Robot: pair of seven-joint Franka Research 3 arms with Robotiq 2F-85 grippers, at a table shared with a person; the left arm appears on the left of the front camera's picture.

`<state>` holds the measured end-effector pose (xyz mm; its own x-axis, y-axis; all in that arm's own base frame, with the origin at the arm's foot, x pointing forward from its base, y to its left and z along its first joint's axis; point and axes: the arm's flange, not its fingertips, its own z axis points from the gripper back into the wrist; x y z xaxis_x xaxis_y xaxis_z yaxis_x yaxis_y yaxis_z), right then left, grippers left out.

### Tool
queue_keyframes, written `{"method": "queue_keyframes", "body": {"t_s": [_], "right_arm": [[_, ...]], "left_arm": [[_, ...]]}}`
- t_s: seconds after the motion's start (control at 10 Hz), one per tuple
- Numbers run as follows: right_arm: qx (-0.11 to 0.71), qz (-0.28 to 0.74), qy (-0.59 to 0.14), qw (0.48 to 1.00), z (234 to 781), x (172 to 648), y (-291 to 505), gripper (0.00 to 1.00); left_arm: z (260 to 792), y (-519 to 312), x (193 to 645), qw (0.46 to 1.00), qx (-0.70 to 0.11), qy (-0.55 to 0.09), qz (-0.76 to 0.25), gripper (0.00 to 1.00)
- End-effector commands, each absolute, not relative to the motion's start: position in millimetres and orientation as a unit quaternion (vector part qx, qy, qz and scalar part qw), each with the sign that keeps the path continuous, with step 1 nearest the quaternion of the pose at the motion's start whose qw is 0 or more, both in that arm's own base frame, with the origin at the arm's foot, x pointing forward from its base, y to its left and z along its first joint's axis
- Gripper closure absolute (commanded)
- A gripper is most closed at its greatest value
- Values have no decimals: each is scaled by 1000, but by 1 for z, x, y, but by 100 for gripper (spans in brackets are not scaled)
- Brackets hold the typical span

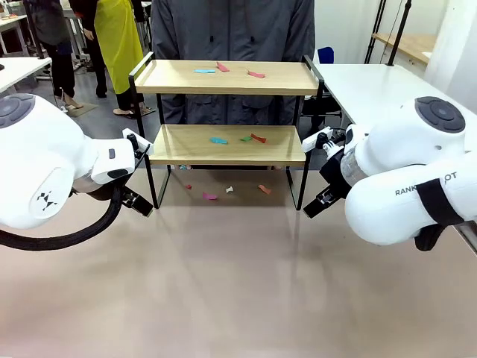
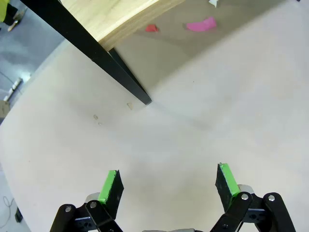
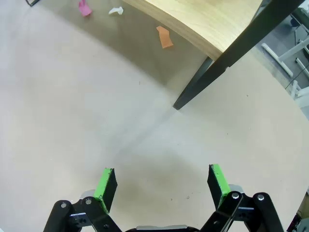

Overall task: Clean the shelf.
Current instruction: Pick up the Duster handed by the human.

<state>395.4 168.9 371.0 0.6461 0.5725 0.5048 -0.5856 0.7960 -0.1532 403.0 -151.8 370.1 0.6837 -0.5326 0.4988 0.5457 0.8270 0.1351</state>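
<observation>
Shelf point(image 1: 179, 80) is standing at the far middle of the tabletop point(image 1: 238, 283), a person point(image 1: 231, 30) standing right behind it. Paper scraps point(image 1: 218, 139) are lying on both boards and on the tabletop beneath. Left fingers point(image 2: 109, 186) and right fingers point(image 3: 104, 186) are hovering over the tabletop near its front legs, spread apart, gripping nothing.

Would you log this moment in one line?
shelf: scraps on both tiers | left end effector: open, empty | right end effector: open, empty
</observation>
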Motion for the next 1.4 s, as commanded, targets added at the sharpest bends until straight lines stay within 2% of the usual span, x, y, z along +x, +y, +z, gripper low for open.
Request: {"method": "queue_keyframes", "body": {"t_s": [0.0, 0.2, 0.5, 0.8, 0.9, 1.0, 1.3], "right_arm": [[12, 319, -274, 907, 371, 395, 169, 0], [12, 319, -274, 907, 371, 395, 169, 0], [51, 300, -308, 901, 456, 431, 155, 0], [111, 303, -349, 880, 504, 437, 102, 0], [133, 310, -362, 869, 513, 440, 82, 0], [147, 309, -379, 860, 515, 446, 53, 0], [231, 328, -412, 818, 485, 470, -36, 0]], "left_arm": [[370, -152, 403, 917, -12, -268, -294, 0], [370, -152, 403, 917, -12, -268, -294, 0], [447, -144, 408, 899, -62, -284, -327, 0], [491, -106, 411, 873, -115, -269, -391, 0], [504, -81, 410, 849, -148, -272, -428, 0], [507, -55, 413, 819, -147, -282, -479, 0], [500, 21, 420, 765, -240, -339, -492, 0]]}}
